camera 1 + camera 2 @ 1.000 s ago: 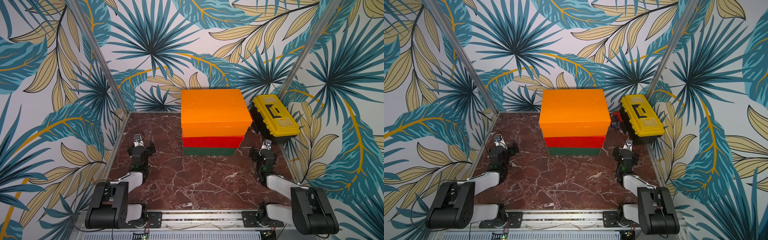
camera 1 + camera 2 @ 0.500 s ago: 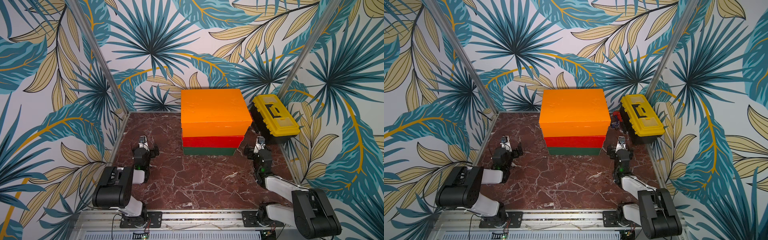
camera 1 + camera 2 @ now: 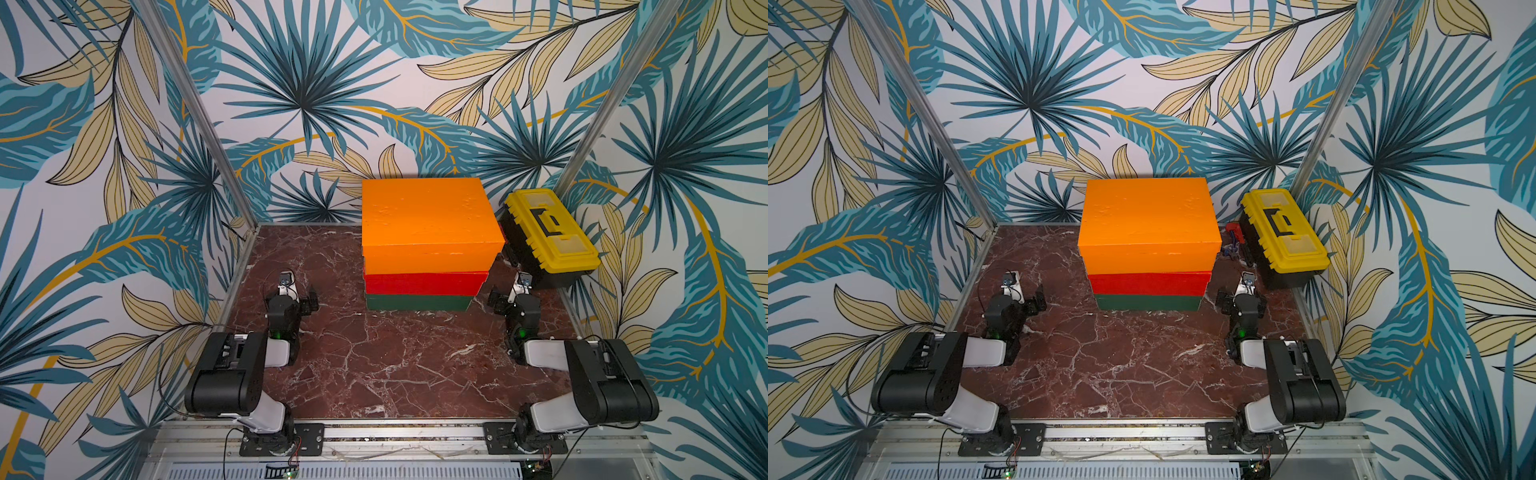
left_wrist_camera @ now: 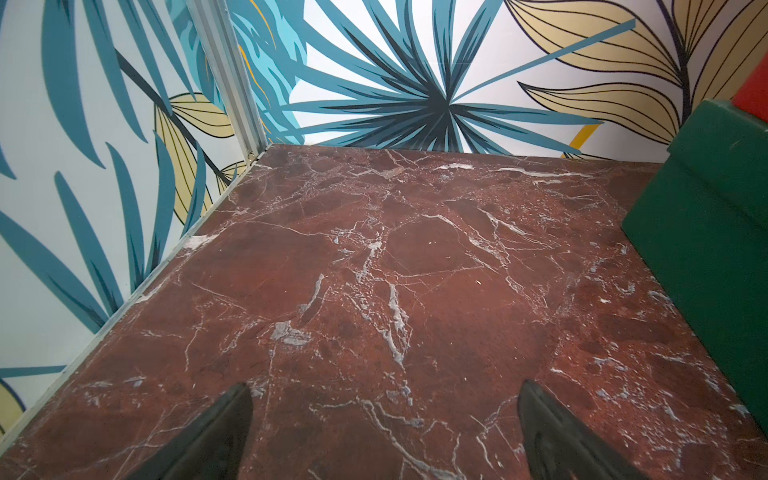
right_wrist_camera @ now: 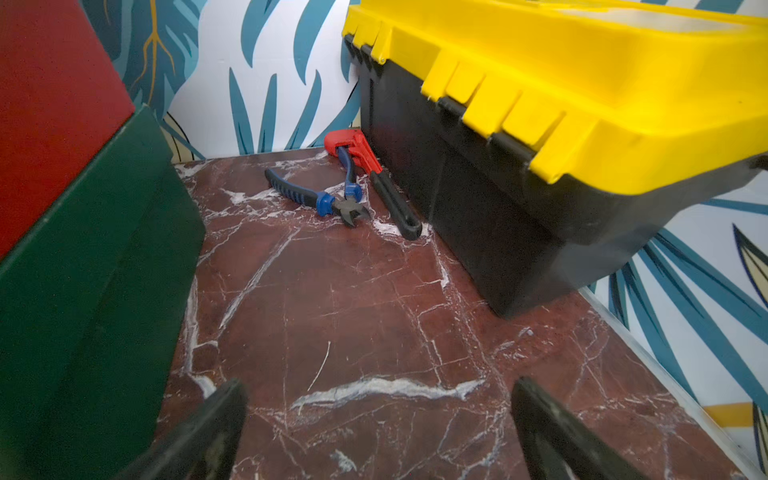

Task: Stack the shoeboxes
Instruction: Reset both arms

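Observation:
The three shoeboxes stand in one stack at the back middle of the table: the orange box (image 3: pixel 428 220) (image 3: pixel 1146 220) on top, the red box (image 3: pixel 424 282) (image 3: pixel 1148 283) under it, the dark green box (image 3: pixel 419 302) (image 3: pixel 1148 302) at the bottom. My left gripper (image 3: pixel 298 292) (image 4: pixel 382 390) hangs low to the left of the stack, open and empty, with the green box (image 4: pixel 706 232) off to one side. My right gripper (image 5: pixel 378 386) (image 3: pixel 510 292) is low to the right, open and empty, between the green box (image 5: pixel 91 266) and the toolbox.
A black toolbox with a yellow lid (image 3: pixel 548 232) (image 5: pixel 582 83) stands at the back right against the wall. Blue-handled pliers (image 5: pixel 320 199) and a red wrench (image 5: pixel 361 153) lie on the marble between toolbox and stack. Patterned walls close in three sides.
The stack has not moved. Both arms have shifted a little, their elbows rising, while the grippers stay low and open beside the stack, each slightly nearer to it.

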